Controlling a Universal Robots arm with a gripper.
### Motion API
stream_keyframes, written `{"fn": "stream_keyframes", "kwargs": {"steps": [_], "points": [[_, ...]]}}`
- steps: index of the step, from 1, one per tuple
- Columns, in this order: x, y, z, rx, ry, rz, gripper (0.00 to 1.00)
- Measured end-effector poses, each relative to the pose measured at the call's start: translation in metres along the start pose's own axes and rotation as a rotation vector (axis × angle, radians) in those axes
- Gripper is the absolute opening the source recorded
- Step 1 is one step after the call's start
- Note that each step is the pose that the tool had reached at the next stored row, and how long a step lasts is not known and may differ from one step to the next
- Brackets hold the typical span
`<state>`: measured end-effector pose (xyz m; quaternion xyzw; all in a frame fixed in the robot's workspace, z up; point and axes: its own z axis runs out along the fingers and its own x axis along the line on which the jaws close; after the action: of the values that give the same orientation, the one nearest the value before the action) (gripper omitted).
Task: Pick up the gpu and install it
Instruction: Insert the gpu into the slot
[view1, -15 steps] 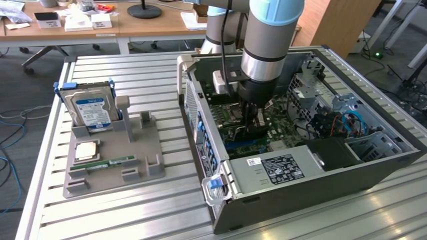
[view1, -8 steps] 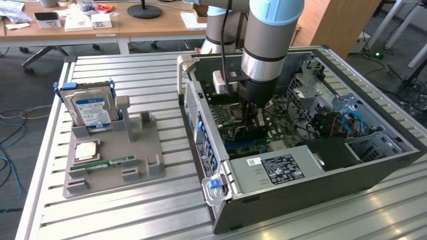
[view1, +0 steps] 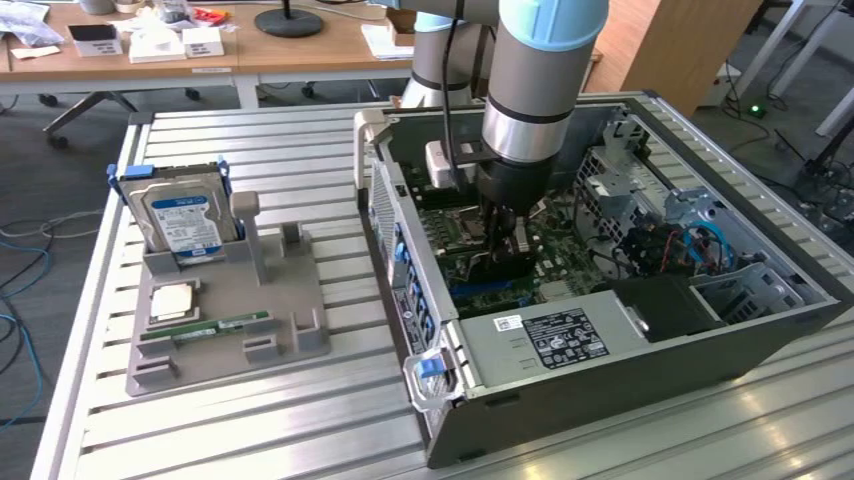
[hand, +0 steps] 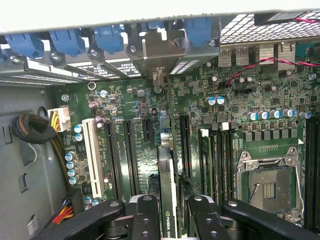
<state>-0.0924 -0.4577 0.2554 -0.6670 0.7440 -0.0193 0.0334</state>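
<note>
STEP: gripper (hand: 172, 217) is clamping gpu (hand: 167, 180) inside case (view1: 641, 400), exterior view's centre | CARE: keeping it upright, aligning with slots (hand: 184, 145), pressing evenly.

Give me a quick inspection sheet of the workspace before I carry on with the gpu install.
Surface: slatted metal table, carrying open PC case and grey parts tray.
Job's things: gpu edge-on over the motherboard slots; seated or not, cannot tell.
Clutter: hard drive, RAM stick on the tray.
Grippers: claw shut on the gpu, inside the case.
Cables: braided bundle, red-black wire in the case.
Surroundings: wooden desk, cables on floor.
</note>
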Motion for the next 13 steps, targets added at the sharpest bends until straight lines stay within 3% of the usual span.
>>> {"fn": "stream_keyframes", "kwargs": {"steps": [8,13], "points": [[0.0000,0.0000,0.0000,0.0001,-0.0001,0.000,0.27],[0.0000,0.0000,0.0001,0.0002,-0.0002,0.000,0.40]]}}
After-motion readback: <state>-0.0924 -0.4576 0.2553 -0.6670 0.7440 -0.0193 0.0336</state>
